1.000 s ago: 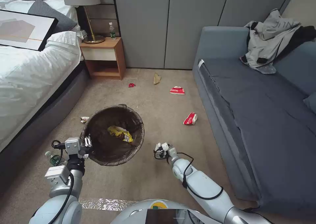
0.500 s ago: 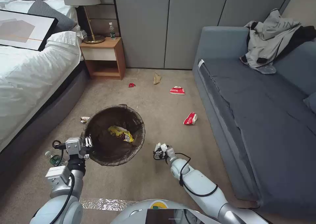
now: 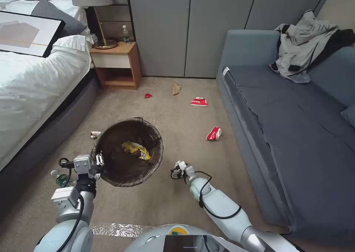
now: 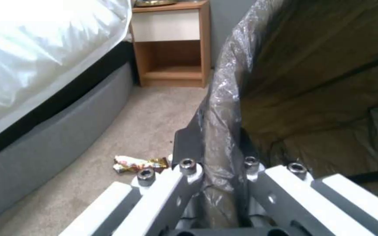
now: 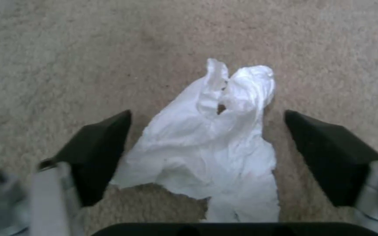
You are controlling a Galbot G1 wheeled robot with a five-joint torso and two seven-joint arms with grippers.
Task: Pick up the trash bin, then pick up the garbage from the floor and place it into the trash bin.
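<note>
— What's the left claw [image 3: 99, 165] doing at lower left?
— It's gripping the trash bin [image 3: 127, 152] by its bagged rim, a yellow wrapper [image 3: 135, 150] lying inside.
— And the right claw [image 5: 206, 157], lower centre?
— It's hanging spread wide over the carpet [image 3: 177, 126], straddling a white tissue [image 5: 215, 141].
</note>
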